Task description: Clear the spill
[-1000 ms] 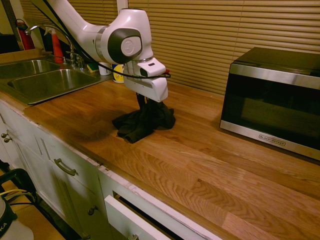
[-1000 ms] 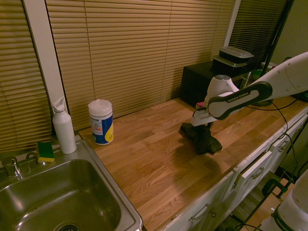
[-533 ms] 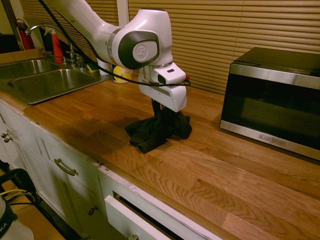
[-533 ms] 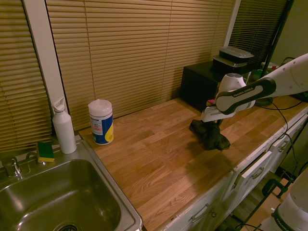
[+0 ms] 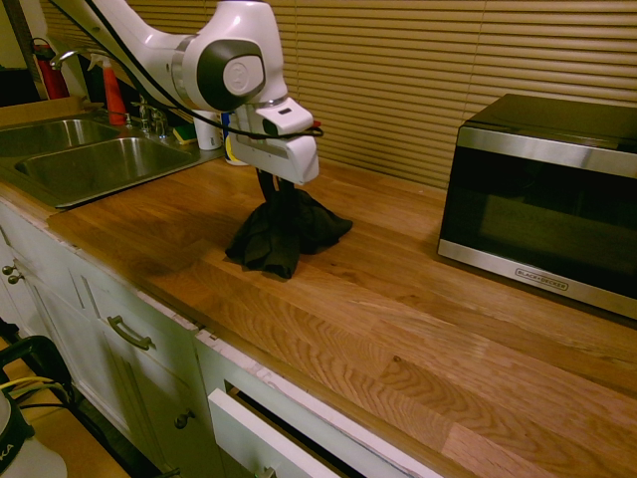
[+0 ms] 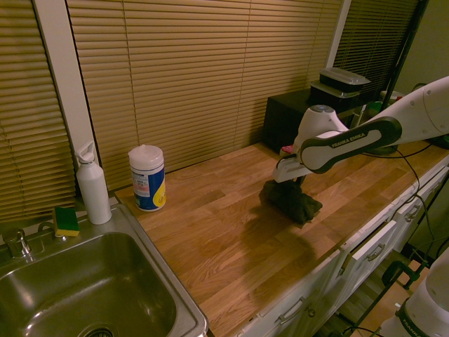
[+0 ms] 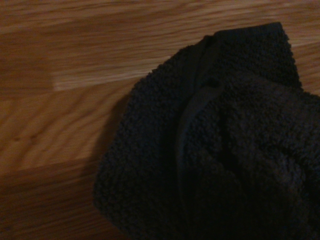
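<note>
The jaws (image 5: pixel 276 191) point straight down, clamped on the bunched top of the black rag (image 5: pixel 284 237), whose skirt spreads on the wooden surface (image 5: pixel 418 309) directly beneath them. No spill drops show anywhere; presumably they're under the cloth. The arm reaches in low from the sink (image 5: pixel 95 159) side, wrist level.

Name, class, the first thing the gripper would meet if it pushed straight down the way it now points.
The black cloth bunched directly beneath the gripper, with the wooden countertop under it. The fingers are hidden in the cloth, so how much cloth lies between them and the wood is unclear.
</note>
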Motion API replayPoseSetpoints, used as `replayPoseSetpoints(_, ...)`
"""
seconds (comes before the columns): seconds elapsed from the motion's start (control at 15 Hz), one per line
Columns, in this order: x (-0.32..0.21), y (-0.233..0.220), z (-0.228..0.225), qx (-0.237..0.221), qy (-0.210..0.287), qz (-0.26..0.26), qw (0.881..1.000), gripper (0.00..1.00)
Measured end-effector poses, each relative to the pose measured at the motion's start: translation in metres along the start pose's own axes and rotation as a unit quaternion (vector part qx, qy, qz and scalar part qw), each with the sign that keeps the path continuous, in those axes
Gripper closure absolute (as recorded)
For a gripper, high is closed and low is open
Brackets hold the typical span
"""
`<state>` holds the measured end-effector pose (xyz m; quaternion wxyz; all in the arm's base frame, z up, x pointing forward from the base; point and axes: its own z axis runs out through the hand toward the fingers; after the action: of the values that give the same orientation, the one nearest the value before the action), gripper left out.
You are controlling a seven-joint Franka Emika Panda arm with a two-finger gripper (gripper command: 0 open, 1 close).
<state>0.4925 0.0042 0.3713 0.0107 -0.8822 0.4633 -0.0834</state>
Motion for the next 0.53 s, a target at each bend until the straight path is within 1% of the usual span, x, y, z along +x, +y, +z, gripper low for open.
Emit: replayPoseSetpoints(0.53,-0.116,-0.090,-0.017,-0.004,0.010,-0.074,0.997,1.00)
